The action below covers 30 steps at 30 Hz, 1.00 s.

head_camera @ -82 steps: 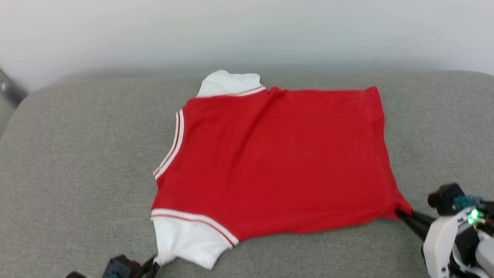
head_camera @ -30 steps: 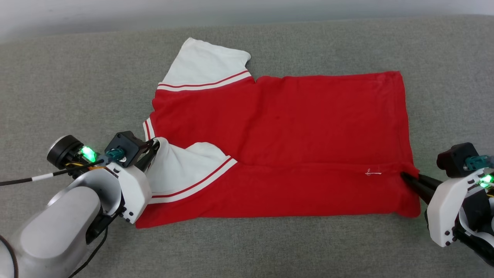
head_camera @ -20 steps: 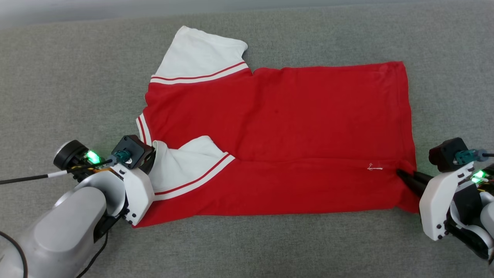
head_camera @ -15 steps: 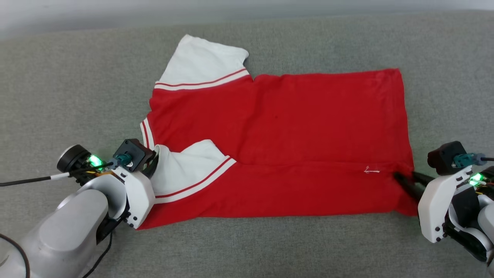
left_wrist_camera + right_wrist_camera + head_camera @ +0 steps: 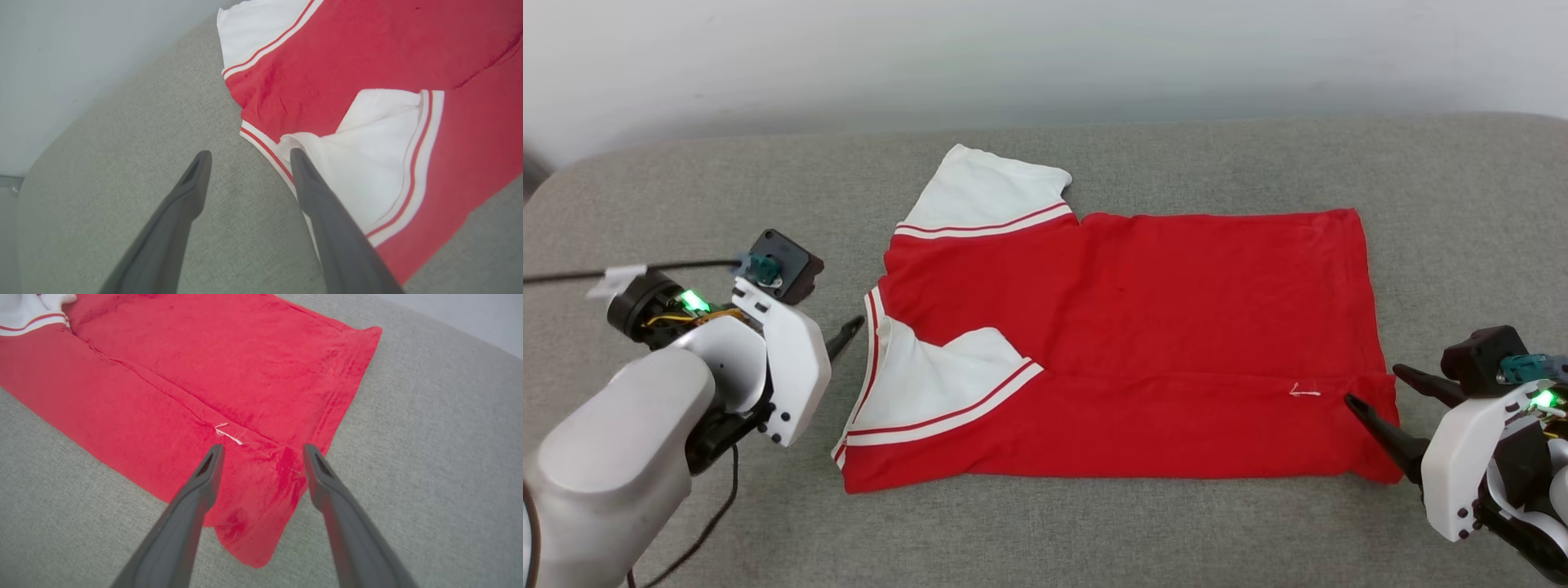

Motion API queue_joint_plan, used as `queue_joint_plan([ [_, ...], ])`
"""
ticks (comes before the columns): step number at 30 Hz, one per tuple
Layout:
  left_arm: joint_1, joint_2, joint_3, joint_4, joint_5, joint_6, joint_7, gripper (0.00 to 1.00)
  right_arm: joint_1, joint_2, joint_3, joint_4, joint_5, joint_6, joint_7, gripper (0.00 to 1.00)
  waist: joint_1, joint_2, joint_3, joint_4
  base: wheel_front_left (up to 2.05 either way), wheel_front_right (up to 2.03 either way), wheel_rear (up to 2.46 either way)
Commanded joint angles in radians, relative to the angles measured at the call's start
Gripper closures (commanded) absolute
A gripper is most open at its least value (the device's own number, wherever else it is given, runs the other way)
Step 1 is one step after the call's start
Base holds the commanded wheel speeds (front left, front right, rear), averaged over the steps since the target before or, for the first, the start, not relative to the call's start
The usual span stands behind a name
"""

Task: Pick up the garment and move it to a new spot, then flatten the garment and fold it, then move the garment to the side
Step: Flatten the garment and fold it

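Note:
The garment (image 5: 1176, 310) is a red T-shirt with white sleeves, lying flat on the grey cushion (image 5: 1094, 531). Its near long edge is folded over onto the body, and the near white sleeve (image 5: 935, 371) lies on top. The far sleeve (image 5: 988, 192) is spread out. My left gripper (image 5: 848, 333) stands open just left of the collar, with nothing in it. In the left wrist view its fingers (image 5: 249, 157) straddle the striped collar edge (image 5: 265, 149). My right gripper (image 5: 1376, 386) stands open over the hem corner. The garment's hem (image 5: 282, 469) lies loose between the right gripper (image 5: 263, 451) fingers.
A pale wall (image 5: 1045, 57) runs behind the cushion's back edge. A black cable (image 5: 686, 265) leads left from my left wrist. Bare grey cushion lies left, right and in front of the garment. A small white thread (image 5: 1304, 392) marks the fold near the hem.
Both grippers have opened and let go of the garment. My left gripper has drawn back to the left, off the sleeve. The head camera has tilted up.

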Motion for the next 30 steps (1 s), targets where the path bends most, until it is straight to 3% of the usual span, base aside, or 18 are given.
queue_joint_plan([
  [1, -0.012, 0.01, -0.008, -0.026, -0.045, 0.0, 0.096, 0.0, 0.016, 0.004, -0.008, -0.006, -0.003, 0.0, 0.003, 0.0, 0.0, -0.0001, -0.008, 0.003, 0.0, 0.0, 0.0],
  [7, -0.048, 0.048, -0.046, -0.146, -0.211, 0.0, 0.447, 0.0, 0.021, 0.019, -0.017, -0.015, -0.018, 0.0, 0.015, 0.0, 0.0, -0.0001, -0.011, 0.005, 0.0, 0.0, 0.0],
  [14, -0.061, 0.062, -0.097, -0.175, -0.284, 0.018, 0.688, 0.0, -0.01, 0.042, 0.001, -0.019, -0.026, 0.0, 0.026, 0.0, 0.0, -0.0001, 0.011, -0.013, 0.0, 0.0, 0.0],
  [22, -0.032, 0.036, -0.136, -0.118, -0.28, 0.043, 0.747, 0.0, -0.048, 0.058, 0.026, -0.001, -0.025, 0.0, 0.031, 0.0, 0.0, -0.0001, 0.049, -0.048, 0.0, 0.0, 0.0],
  [30, 0.006, 0.004, -0.186, -0.063, -0.263, 0.023, 0.724, 0.0, -0.068, 0.065, 0.043, 0.019, -0.016, 0.0, 0.026, 0.0, 0.0, -0.0001, 0.072, -0.07, 0.0, 0.0, 0.0],
])
